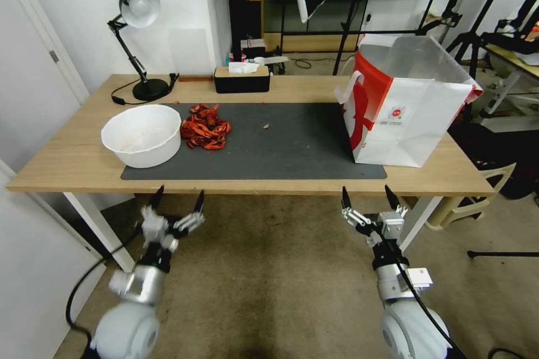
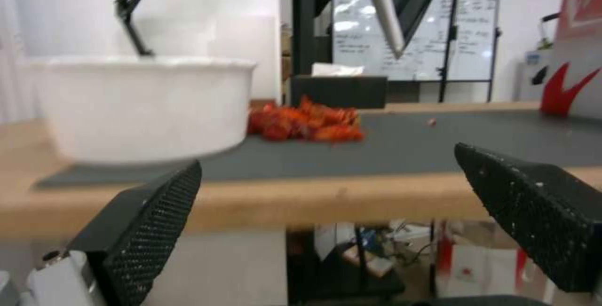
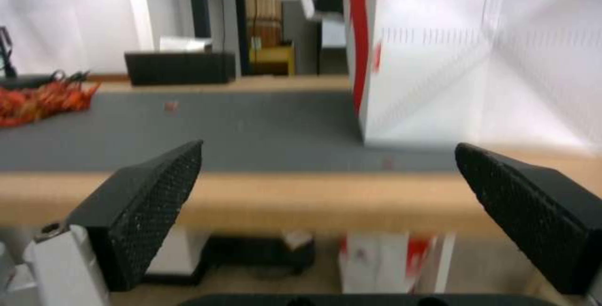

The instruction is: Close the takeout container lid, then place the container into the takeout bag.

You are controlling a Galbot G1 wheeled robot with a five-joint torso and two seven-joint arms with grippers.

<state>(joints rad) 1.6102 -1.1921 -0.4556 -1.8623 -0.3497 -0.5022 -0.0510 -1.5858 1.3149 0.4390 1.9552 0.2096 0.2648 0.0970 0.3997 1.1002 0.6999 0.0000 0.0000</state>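
Brown carpet lies nearest, below the front edge of the wooden table, where both arms hang short of the work. Left pincer and right pincer point up toward the edge, each spread wide and holding nothing. On the grey mat stand a white bowl and red scraps, the bowl blurred from the left wrist. Right of them the takeout bag stands open, its top cut off in the right wrist view. Farthest sit a tissue box and lamp.
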